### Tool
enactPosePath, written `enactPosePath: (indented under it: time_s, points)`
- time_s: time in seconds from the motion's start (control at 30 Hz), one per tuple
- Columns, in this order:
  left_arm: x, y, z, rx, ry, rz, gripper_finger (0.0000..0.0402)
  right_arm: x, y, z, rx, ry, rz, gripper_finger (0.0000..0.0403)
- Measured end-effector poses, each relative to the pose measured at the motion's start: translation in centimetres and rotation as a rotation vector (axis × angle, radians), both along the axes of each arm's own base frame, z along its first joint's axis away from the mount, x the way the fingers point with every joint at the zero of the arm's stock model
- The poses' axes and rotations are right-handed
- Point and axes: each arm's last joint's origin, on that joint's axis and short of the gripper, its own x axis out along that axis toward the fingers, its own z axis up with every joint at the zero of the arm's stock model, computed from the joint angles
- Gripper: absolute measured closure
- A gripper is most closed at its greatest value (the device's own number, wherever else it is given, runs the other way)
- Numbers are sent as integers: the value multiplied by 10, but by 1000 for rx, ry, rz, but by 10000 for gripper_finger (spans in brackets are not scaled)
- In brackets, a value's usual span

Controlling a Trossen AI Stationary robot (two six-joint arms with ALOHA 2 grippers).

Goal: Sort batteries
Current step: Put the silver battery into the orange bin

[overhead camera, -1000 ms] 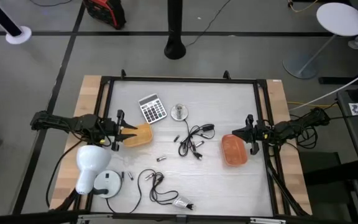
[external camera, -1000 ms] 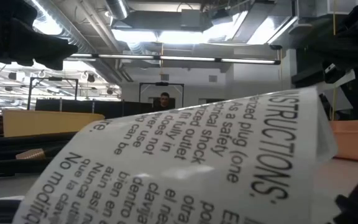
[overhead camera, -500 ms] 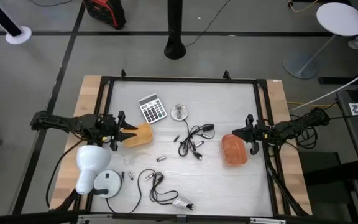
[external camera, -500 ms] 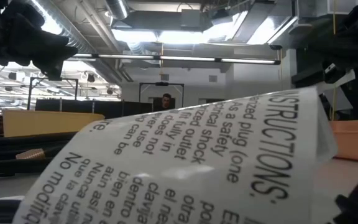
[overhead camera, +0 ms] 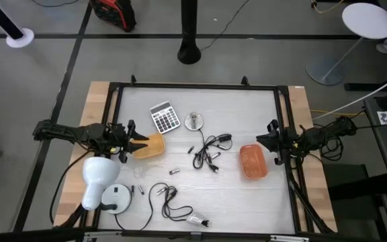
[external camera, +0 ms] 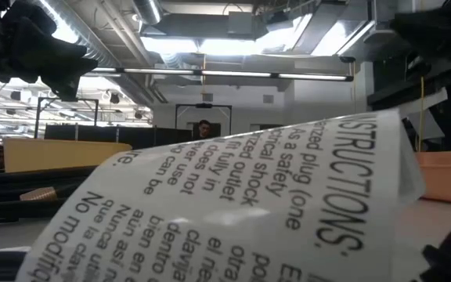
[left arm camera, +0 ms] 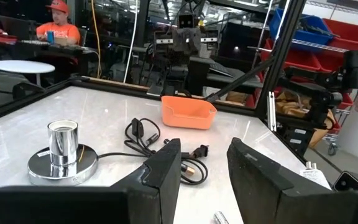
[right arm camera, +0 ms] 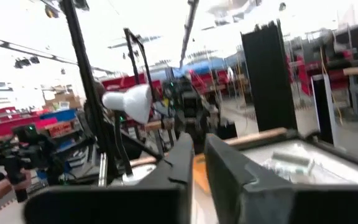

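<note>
**Both claws level over the desk, batteries loose between them**

The left claw [overhead camera: 138, 144] reaches in horizontally over the yellow tray [overhead camera: 150, 145], fingers [left arm camera: 160, 171] parted and holding nothing. The right claw [overhead camera: 263, 142] lies level just beside the orange tray [overhead camera: 252, 161], its fingers a narrow gap apart, empty. The batteries [overhead camera: 173, 172] lie ahead of the left claw, mid-desk, near the black cables [overhead camera: 208, 152]; one lies roughly crosswise. They are too small to make out their ends. A printed sheet [external camera: 233, 204] blocks the low view.
</note>
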Motion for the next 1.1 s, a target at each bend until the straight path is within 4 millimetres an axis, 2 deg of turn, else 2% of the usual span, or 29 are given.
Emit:
enactPosePath:
  time_s: [0.2,0.3,0.47,0.57,0.67,0.8,0.93,1.1]
  points:
    - [0,0,0,1,1,0,279,3,2,4,-28,-25,-3,281]
    - [0,0,0,1,2,1,279,7,4,5,-59,14,-6,257]
    - [0,0,0,0,1,16,279,19,9,31,-175,106,-22,249]
    - [0,1,0,0,0,19,279,32,15,47,-266,228,-20,249]
    - [0,1,0,0,-1,19,279,49,23,54,-346,394,-7,249]
    - [0,1,1,-15,-6,21,279,76,34,50,-461,608,-20,249]
    - [0,1,1,-35,-6,21,279,104,43,36,-599,776,-42,249]
    - [0,1,0,-35,-5,20,279,139,38,13,-631,936,-22,249]
